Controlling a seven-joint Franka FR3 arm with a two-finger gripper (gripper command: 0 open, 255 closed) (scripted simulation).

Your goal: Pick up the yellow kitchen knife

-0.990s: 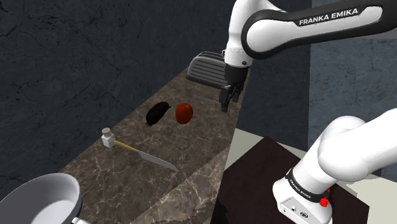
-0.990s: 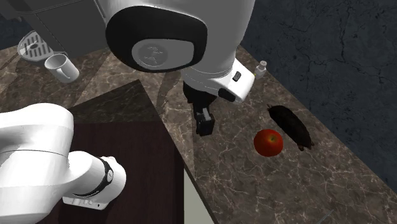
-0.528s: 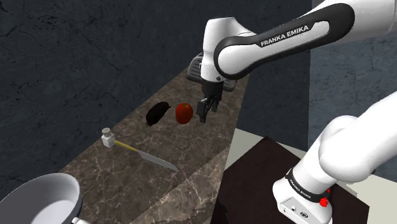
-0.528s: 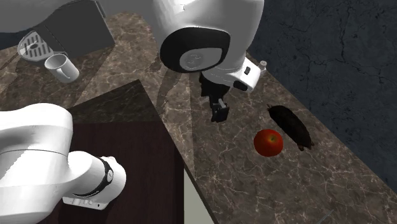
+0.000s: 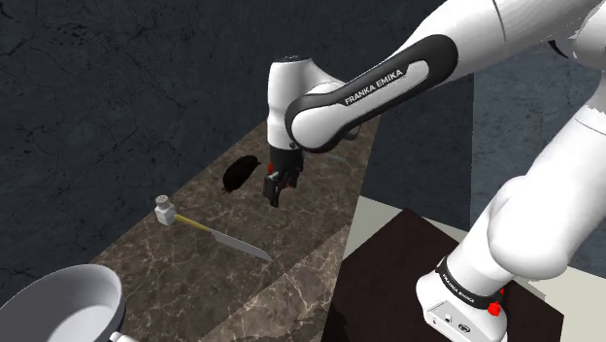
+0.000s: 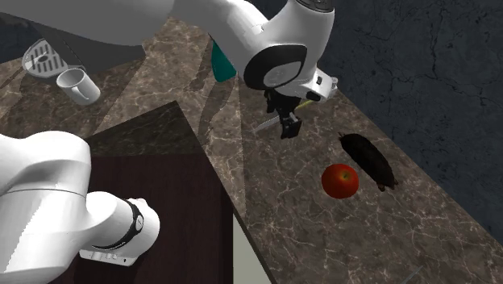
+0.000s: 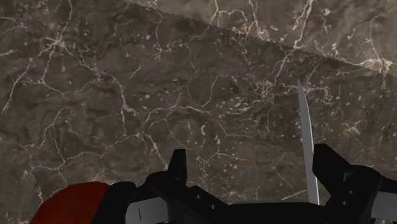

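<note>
Yellow-handled knife (image 5: 225, 239) flat on counter (image 5: 180, 277), near raised end effector (image 5: 275, 198), untouched

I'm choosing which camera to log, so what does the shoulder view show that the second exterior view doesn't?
Shoulder view's extra: the grey pan and the knife at full length. Second exterior view's extra: the white mug, a teal object and the red apple in full. Both: the claw above the marble counter, the dark oblong item and the small shaker.
</note>
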